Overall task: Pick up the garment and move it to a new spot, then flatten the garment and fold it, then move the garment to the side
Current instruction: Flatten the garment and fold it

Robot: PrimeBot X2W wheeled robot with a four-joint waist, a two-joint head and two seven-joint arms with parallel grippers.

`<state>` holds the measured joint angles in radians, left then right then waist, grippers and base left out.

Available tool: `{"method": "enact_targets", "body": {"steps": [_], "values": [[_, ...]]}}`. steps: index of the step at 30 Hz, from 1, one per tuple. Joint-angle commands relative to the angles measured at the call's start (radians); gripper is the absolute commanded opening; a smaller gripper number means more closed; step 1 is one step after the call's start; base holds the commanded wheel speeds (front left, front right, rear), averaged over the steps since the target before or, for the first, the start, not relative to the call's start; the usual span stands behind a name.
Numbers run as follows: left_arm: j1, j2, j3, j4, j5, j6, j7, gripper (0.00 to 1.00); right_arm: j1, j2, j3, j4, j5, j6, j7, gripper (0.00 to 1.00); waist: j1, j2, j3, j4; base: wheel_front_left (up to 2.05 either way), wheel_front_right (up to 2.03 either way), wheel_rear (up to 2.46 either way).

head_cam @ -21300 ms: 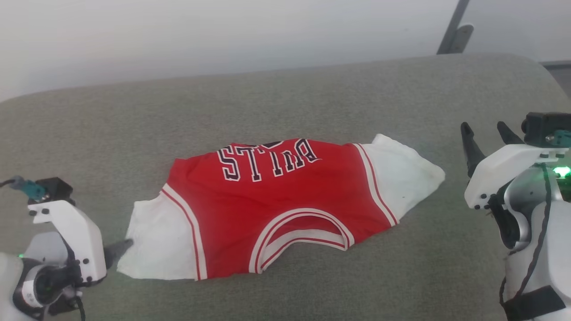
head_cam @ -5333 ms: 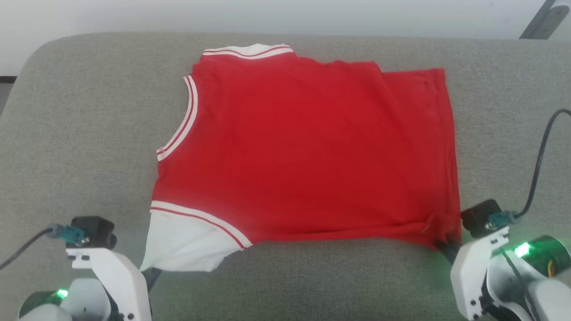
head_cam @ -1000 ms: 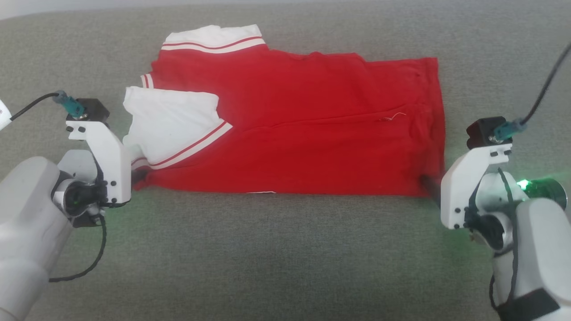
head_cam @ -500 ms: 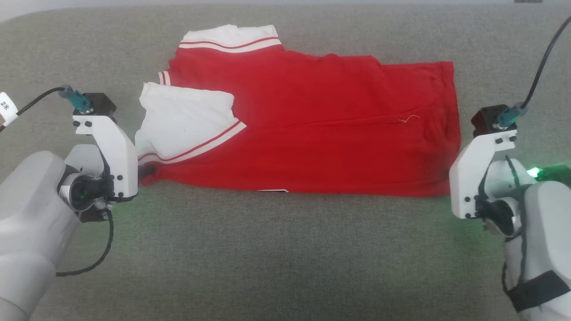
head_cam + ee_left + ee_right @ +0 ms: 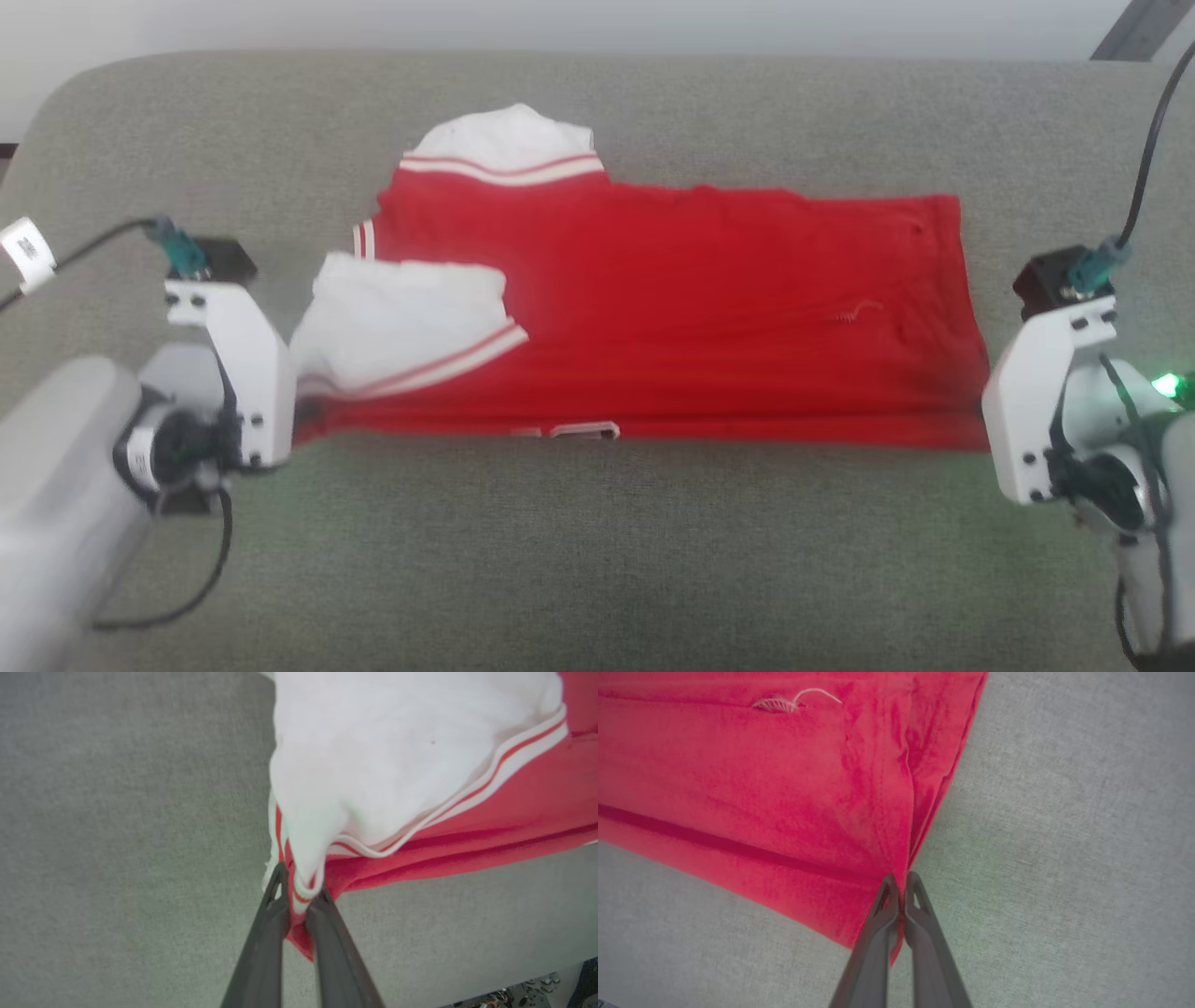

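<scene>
**Item 1, left gripper** (image 5: 299, 890): pinched narrow on the garment's near left corner. I see white sleeve edge and red cloth caught between the fingers.

**Item 2, sleeve** (image 5: 401, 317): white with striped trim, flopped over onto the red body and rumpled. A second sleeve (image 5: 504, 140) pokes out at the far edge.

**Item 3, garment** (image 5: 709, 308): lies across the middle of the cushion (image 5: 597, 560), plain red side up and doubled lengthwise. A sliver of print (image 5: 579, 431) peeps out at the near edge. There is a loose thread (image 5: 784, 703) towards the right end.

**Item 4, right gripper** (image 5: 901, 882): clamped tight on the near right corner at the hem, several layers in the bite.

**Step in hand:** the flattening, as I judge it, with both near corners held and the band of cloth drawn nearly straight between them.

**Next move, my reckoning:** open both grippers and let the corners go. Watch the loose sleeve, which could slide out of the fold.
</scene>
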<state>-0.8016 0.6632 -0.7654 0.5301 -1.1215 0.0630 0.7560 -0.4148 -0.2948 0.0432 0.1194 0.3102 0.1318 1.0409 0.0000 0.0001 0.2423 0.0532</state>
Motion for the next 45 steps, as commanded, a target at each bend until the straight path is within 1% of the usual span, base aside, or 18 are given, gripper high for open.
{"method": "enact_targets", "body": {"steps": [1, 5, 9, 12, 15, 16, 17, 18, 19, 20, 21, 22, 28, 31, 33, 36, 42, 45], "values": [[0.037, 0.032, -0.001, -0.041, -0.004, 0.03, 0.011, 0.0, 0.026, -0.027, 0.003, -0.027, 0.011, -0.002, 0.023, 0.0, 0.0, -0.0001, -0.005, 0.005, 0.0, 0.0, 0.0], [0.121, 0.078, -0.002, -0.191, -0.023, 0.1, 0.035, 0.0, 0.091, -0.052, 0.0, -0.098, 0.05, -0.002, 0.082, 0.0, 0.0, -0.0001, -0.009, 0.009, 0.0, 0.0, 0.0], [0.211, 0.118, 0.001, -0.315, -0.04, 0.163, 0.037, 0.0, 0.162, -0.042, -0.02, -0.153, 0.072, -0.002, 0.126, 0.0, 0.0, -0.0001, -0.005, 0.01, 0.0, 0.0, 0.0], [0.268, 0.137, 0.0, -0.375, -0.052, 0.194, 0.031, 0.0, 0.209, -0.023, -0.042, -0.174, 0.073, -0.002, 0.137, 0.0, 0.0, -0.0001, 0.002, 0.009, 0.0, 0.0, 0.0], [0.308, 0.14, 0.002, -0.401, -0.063, 0.208, 0.015, 0.0, 0.237, 0.001, -0.056, -0.172, 0.068, -0.002, 0.119, 0.0, 0.0, -0.0001, 0.009, 0.007, 0.0, 0.0, 0.0], [0.318, 0.139, 0.002, -0.403, -0.067, 0.209, 0.008, 0.03, 0.24, 0.008, -0.061, -0.167, 0.064, -0.002, 0.111, 0.0, 0.0, -0.0001, 0.01, 0.006, 0.0, 0.0, 0.0], [0.327, 0.135, 0.006, -0.399, -0.074, 0.211, 0.004, 0.21, 0.244, 0.014, -0.06, -0.161, 0.061, -0.002, 0.102, 0.0, 0.0, -0.0001, 0.011, 0.005, 0.0, 0.0, 0.0], [0.332, 0.132, 0.007, -0.395, -0.078, 0.213, 0.001, 0.34, 0.246, 0.018, -0.059, -0.155, 0.054, -0.002, 0.093, 0.05, 0.0, -0.0001, 0.01, 0.003, 0.0, 0.0, 0.0], [0.337, 0.13, 0.009, -0.39, -0.084, 0.217, 0.001, 0.68, 0.244, 0.023, -0.062, -0.148, 0.05, -0.002, 0.082, 0.2, 0.0, -0.0001, 0.009, 0.002, 0.0, 0.0, 0.0], [0.338, 0.13, 0.014, -0.384, -0.09, 0.22, -0.001, 1.0, 0.242, 0.025, -0.058, -0.142, 0.047, -0.002, 0.074, 0.27, 0.0, -0.0001, 0.007, 0.001, 0.0, 0.0, 0.0], [0.337, 0.133, 0.018, -0.382, -0.092, 0.227, -0.001, 1.0, 0.238, 0.027, -0.054, -0.14, 0.045, -0.002, 0.063, 0.42, 0.0, -0.0001, 0.004, -0.001, 0.0, 0.0, 0.0], [0.335, 0.137, 0.021, -0.383, -0.095, 0.229, 0.003, 1.0, 0.231, 0.031, -0.054, -0.139, 0.045, -0.002, 0.053, 1.0, 0.0, -0.0001, -0.001, -0.003, 0.0, 0.0, 0.0], [0.296, 0.188, 0.044, -0.439, -0.071, 0.256, 0.012, 1.0, 0.201, 0.028, -0.051, -0.156, 0.04, -0.002, -0.005, 1.0, 0.0, -0.0001, -0.023, -0.015, 0.0, 0.0, 0.0], [0.259, 0.212, 0.057, -0.48, -0.055, 0.261, 0.017, 1.0, 0.17, 0.037, -0.063, -0.178, 0.027, -0.001, -0.064, 1.0, 0.0, -0.0001, -0.026, -0.024, 0.0, 0.0, 0.0], [0.207, 0.225, 0.073, -0.498, -0.023, 0.246, 0.003, 1.0, 0.133, 0.057, -0.075, -0.191, 0.004, -0.001, -0.142, 1.0, 0.0, -0.0001, -0.023, -0.039, 0.0, 0.0, 0.0], [0.165, 0.221, 0.078, -0.49, 0.001, 0.225, -0.016, 1.0, 0.106, 0.077, -0.076, -0.189, -0.009, -0.001, -0.192, 1.0, 0.0, -0.0001, -0.018, -0.053, 0.0, 0.0, 0.0], [0.026, 0.173, 0.077, -0.409, 0.06, 0.145, -0.054, 1.0, 0.017, 0.126, -0.055, -0.158, -0.05, -0.001, -0.332, 1.0, 0.0, -0.0001, 0.011, -0.116, 0.0, 0.0, 0.0], [-0.043, 0.151, 0.078, -0.338, 0.088, 0.103, -0.074, 1.0, -0.03, 0.149, -0.031, -0.13, -0.072, -0.001, -0.395, 1.0, 0.0, -0.0001, 0.038, -0.157, 0.0, 0.0, 0.0]]}}
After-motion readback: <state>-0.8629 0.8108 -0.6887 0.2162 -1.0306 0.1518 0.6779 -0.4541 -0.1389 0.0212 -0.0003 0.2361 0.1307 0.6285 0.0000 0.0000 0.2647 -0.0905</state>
